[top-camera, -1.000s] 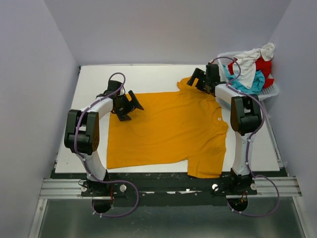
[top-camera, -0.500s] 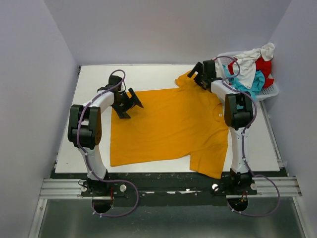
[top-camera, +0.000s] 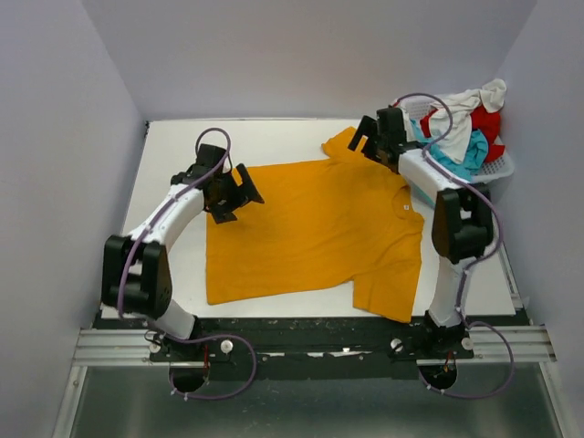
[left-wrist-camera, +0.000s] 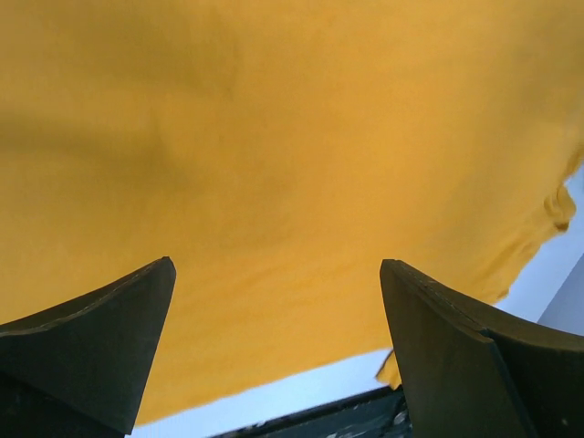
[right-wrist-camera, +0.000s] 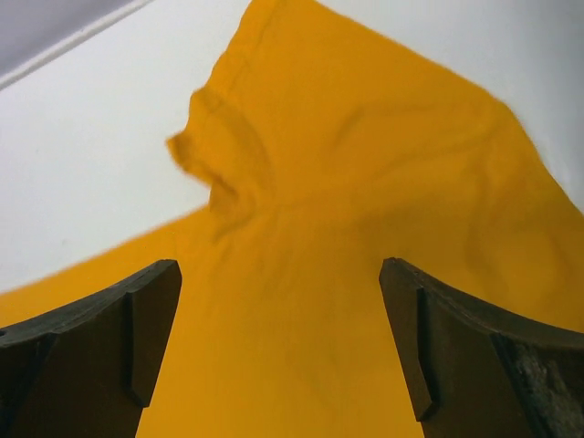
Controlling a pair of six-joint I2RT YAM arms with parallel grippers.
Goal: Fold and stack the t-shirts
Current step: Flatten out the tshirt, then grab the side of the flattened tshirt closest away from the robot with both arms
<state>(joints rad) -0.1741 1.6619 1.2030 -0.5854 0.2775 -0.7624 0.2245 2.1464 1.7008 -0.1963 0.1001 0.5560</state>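
Note:
A mustard-orange t-shirt (top-camera: 310,233) lies spread flat on the white table (top-camera: 182,146), collar to the right. It fills the left wrist view (left-wrist-camera: 274,146) and the right wrist view (right-wrist-camera: 365,274). My left gripper (top-camera: 245,190) is open and empty at the shirt's far left corner, well above the cloth. My right gripper (top-camera: 363,137) is open and empty over the far sleeve (top-camera: 339,144), which is rumpled at its end (right-wrist-camera: 214,151). White, red and turquoise shirts (top-camera: 461,123) are heaped in the basket.
A white plastic lattice basket (top-camera: 497,167) stands at the far right, beside the right arm. Grey walls enclose the table at left, back and right. The black front rail (top-camera: 310,338) runs under the shirt's near sleeve.
The shirt has shifted slightly toward the back right and lies flatter. Both arms have risen; the right gripper has moved a little along the far sleeve.

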